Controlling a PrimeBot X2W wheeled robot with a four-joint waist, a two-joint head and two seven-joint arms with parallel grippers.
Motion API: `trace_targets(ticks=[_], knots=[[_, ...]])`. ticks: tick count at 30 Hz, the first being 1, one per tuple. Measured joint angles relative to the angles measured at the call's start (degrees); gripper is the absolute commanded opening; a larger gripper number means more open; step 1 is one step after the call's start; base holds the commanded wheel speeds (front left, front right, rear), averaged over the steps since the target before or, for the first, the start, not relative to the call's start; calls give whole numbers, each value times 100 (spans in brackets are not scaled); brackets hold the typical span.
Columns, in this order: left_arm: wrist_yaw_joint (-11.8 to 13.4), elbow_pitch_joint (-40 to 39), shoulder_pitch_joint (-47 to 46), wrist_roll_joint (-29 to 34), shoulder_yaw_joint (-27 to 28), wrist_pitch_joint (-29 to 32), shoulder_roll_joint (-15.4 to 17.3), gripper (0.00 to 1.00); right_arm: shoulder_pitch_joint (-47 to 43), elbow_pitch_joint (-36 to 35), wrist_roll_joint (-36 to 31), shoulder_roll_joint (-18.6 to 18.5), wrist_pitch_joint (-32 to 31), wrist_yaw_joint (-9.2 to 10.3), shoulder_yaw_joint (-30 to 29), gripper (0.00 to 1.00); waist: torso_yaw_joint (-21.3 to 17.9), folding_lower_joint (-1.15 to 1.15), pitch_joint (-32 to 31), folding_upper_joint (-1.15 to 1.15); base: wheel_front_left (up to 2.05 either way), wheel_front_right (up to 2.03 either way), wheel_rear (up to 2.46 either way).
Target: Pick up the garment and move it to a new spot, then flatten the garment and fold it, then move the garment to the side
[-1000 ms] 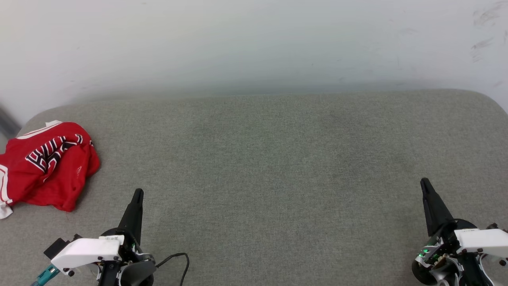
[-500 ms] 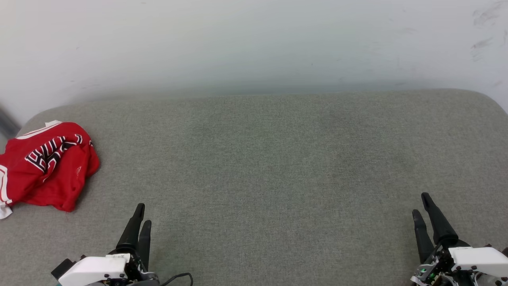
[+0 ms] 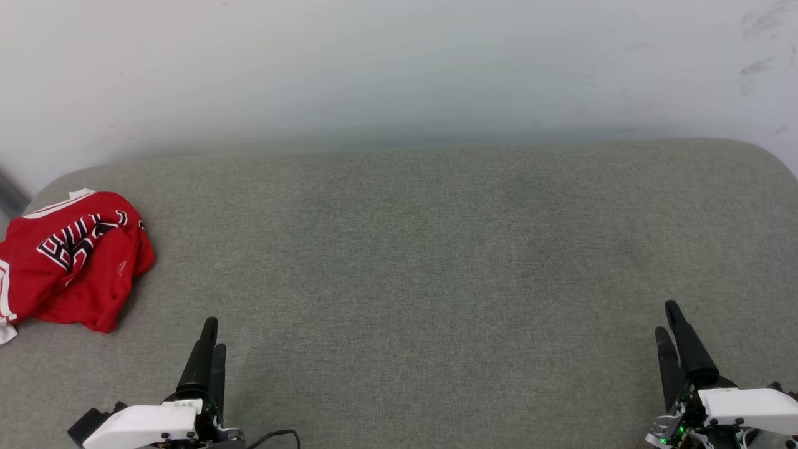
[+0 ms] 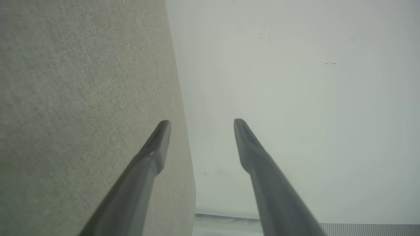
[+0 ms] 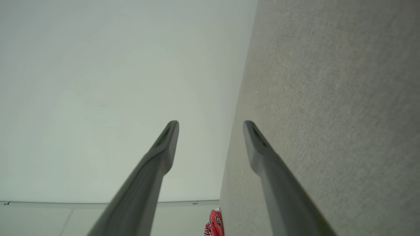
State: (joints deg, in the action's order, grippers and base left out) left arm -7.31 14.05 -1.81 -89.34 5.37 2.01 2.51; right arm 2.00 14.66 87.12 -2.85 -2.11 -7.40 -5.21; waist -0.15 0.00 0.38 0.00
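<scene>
The garment point(image 3: 72, 259) is a red jersey with black white-outlined lettering, lying crumpled at the far left edge of the grey fabric surface point(image 3: 411, 249). A small piece of the garment point(image 5: 215, 224) shows at the bottom of the right wrist view. My left gripper point(image 3: 212, 333) sits at the lower left, to the right of and nearer than the garment, apart from it. Its jaws are open with nothing between them point(image 4: 200, 122). At the lower right my right gripper point(image 3: 666, 319) stands open and empty point(image 5: 210, 123).
A pale wall point(image 3: 399, 68) rises behind the grey surface. The surface has rounded corners at the far left and far right. A black cable point(image 3: 277, 434) curls beside my left wrist.
Both grippers have opened from shut. Both have drawn back toward the near edge of the head view. The garment has stayed where it was.
</scene>
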Motion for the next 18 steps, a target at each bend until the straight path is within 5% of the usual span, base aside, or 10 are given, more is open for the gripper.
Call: trace_targets(ticks=[18], knots=[[0, -401, 37, 1472, 697, -410, 3, 100, -27, -482, -2337, 3, 409, 0, -175, 100, -7, 1, 20, 0, 0, 0, 0]])
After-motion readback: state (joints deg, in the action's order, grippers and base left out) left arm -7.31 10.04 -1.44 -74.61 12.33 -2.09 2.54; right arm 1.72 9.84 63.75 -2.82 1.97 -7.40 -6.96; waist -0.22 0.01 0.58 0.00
